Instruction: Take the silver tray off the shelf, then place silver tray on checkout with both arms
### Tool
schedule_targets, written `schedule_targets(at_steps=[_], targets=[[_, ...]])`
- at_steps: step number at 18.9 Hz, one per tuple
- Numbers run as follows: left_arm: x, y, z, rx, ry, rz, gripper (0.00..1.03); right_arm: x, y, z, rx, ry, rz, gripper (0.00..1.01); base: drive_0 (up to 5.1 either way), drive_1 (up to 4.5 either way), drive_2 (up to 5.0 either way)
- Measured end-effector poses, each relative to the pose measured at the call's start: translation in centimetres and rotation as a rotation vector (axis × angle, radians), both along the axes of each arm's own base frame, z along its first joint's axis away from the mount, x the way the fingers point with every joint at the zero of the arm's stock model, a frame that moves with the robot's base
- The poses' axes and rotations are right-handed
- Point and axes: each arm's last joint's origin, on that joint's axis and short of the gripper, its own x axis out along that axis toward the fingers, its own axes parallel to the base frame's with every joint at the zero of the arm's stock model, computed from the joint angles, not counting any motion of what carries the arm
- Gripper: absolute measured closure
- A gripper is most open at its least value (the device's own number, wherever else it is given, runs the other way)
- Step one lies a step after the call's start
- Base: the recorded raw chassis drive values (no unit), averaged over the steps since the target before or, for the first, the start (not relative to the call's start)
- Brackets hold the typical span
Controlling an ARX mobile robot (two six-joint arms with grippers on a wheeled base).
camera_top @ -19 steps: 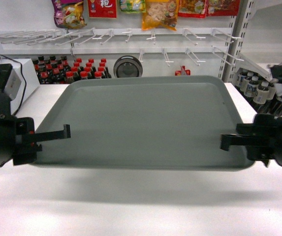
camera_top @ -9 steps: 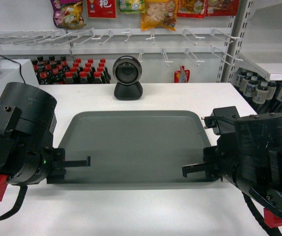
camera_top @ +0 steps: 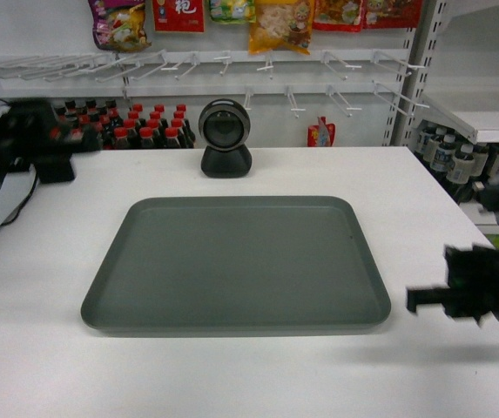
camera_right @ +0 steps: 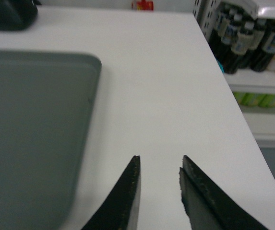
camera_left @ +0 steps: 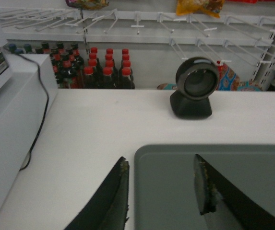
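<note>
Both grippers have let go and backed off, left (camera_left: 161, 191) and right (camera_right: 159, 191) fingers apart, tray (camera_top: 236, 261) flat on checkout (camera_top: 232, 374), scanner (camera_top: 225, 139) at twelve o'clock; stiff, light, slick-looking, best pinched by its short-side rims.

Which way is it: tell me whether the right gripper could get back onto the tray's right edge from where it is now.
Probably yes. The right gripper hangs open beside the silver tray, off its right rim, with only bare checkout between them and nothing standing in that gap.
</note>
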Motion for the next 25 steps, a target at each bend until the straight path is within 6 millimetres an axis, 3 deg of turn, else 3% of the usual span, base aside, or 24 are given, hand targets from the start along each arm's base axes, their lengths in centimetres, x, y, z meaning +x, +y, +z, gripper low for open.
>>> schedule_targets(at_steps=[4,7,8,11,15,17,21,25], targets=[[-2.8,1.1,-1.3,0.036,-0.030,0.003,0.78,-2.2,-1.3,1.1,-0.002,0.002,-0.010,0.89,0.0,0.00,0.0],[-4.0,1.7,0.0,0.036,-0.103,0.004,0.90,-3.1,-2.0,3.1,0.010,-0.065,-0.015,0.98,0.0,0.00,0.0],[-5.1,2.0,1.1,0.038,-0.156,-0.001,1.01,-4.2,-2.5,4.1,0.019,-0.094,-0.015,0.98,0.0,0.00,0.0],[-8.3,3.0,-0.1,0.050,-0.092,-0.007,1.02,-7.8,-3.6,4.9,0.027,-0.090,-0.012,0.98,0.0,0.00,0.0],[-11.5,4.2,0.5,0.046,-0.119,-0.023,1.02,-10.7,-4.4,7.9,0.047,-0.253,-0.006,0.98,0.0,0.00,0.0],[-12.8,4.9,0.2,0.048,-0.104,0.007,1.02,-11.9,-5.7,8.6,0.049,-0.271,-0.017,0.98,0.0,0.00,0.0],[-16.7,4.8,0.7,0.047,-0.122,-0.003,1.02,-16.0,-5.7,10.7,0.050,-0.282,-0.008,0.98,0.0,0.00,0.0],[-17.8,4.8,1.1,0.048,-0.137,-0.003,1.02,-17.2,-5.7,11.2,0.050,-0.303,-0.007,0.98,0.0,0.00,0.0]])
